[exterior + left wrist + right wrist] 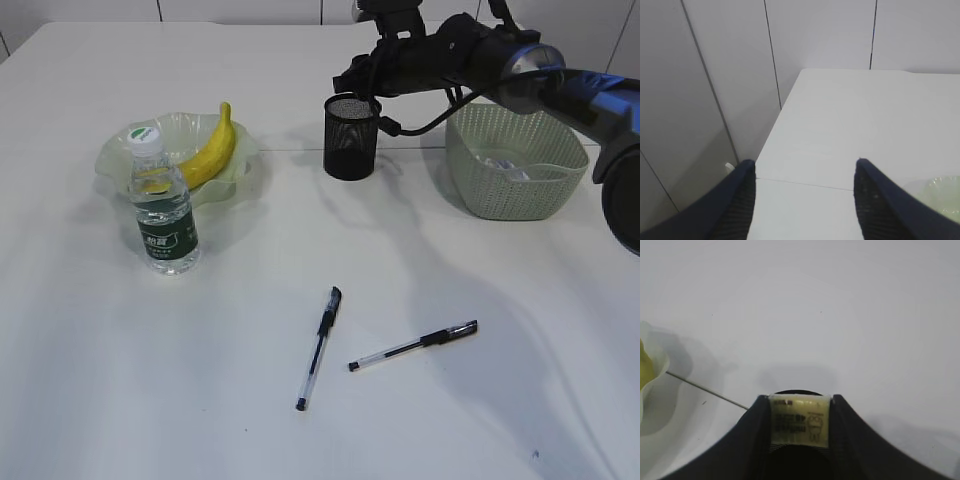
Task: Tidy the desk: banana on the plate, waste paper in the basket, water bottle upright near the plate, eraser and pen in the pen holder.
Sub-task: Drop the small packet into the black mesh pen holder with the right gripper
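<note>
1. Right wrist view: the right fingers (799,425) pinch the eraser (799,422), a little pale yellow block with print on it. It sits between the two dark fingers, touching both. Right under it is the dark round mouth of the pen holder (790,393).
2. I think the eraser is held over the cup so it can drop straight in.
3. In the exterior view, the right arm reaches over the pen holder (351,137), which stands between the plate (178,152) and the basket (515,162).
4. The banana (211,150) lies in the plate. The water bottle (163,205) stands upright just in front of the plate. Something pale lies in the basket, maybe the waste paper.
5. Two pens, one (319,347) beside the other (413,346), lie on the desk (120,380), well apart from the cup. They are not put away yet.
6. In the left wrist view, the left fingers (805,200) are spread and hold nothing, over a corner of the desk.
</note>
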